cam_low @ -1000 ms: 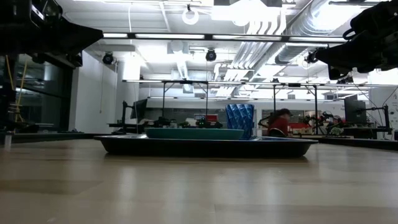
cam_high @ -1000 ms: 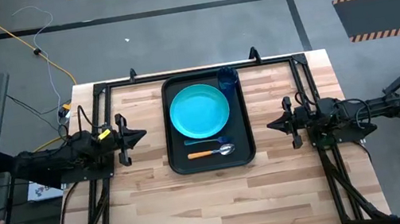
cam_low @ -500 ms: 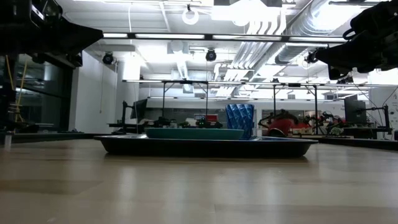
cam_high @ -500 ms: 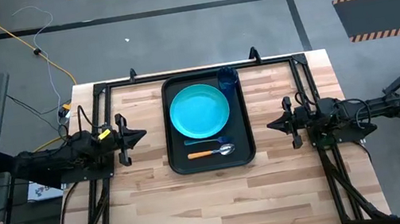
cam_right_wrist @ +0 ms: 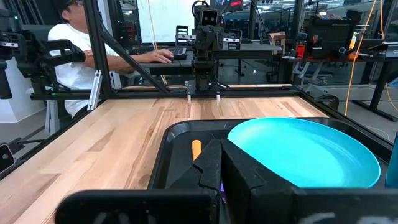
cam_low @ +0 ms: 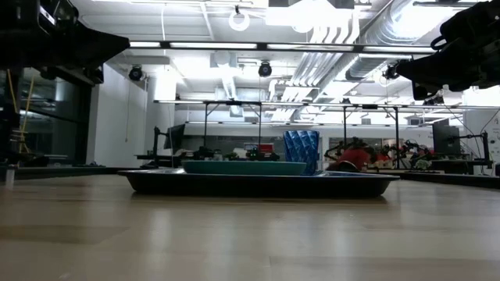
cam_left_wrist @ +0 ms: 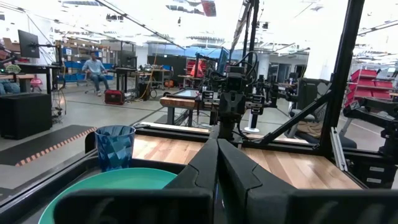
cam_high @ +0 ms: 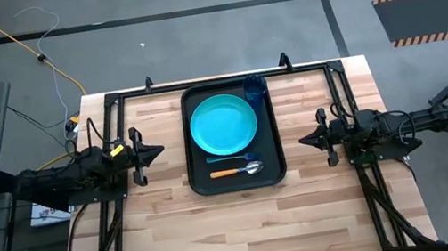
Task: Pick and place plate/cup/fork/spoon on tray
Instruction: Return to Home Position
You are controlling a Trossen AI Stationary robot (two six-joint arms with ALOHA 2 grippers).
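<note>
Centrally, the tray (cam_high: 189, 149) bearing the plate (cam_high: 223, 124) lies between the left pincer (cam_high: 159, 151) and right pincer (cam_high: 304, 141), both pressed together.

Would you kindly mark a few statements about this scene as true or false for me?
1. The plate lies on the tray. True.
2. The cup stands outside the tray. False: it stands in a corner of the tray.
3. The spoon rests on the plate. False: it lies on the tray beside the fork.
4. The left gripper and the right gripper are shut, holding nothing. True.
</note>
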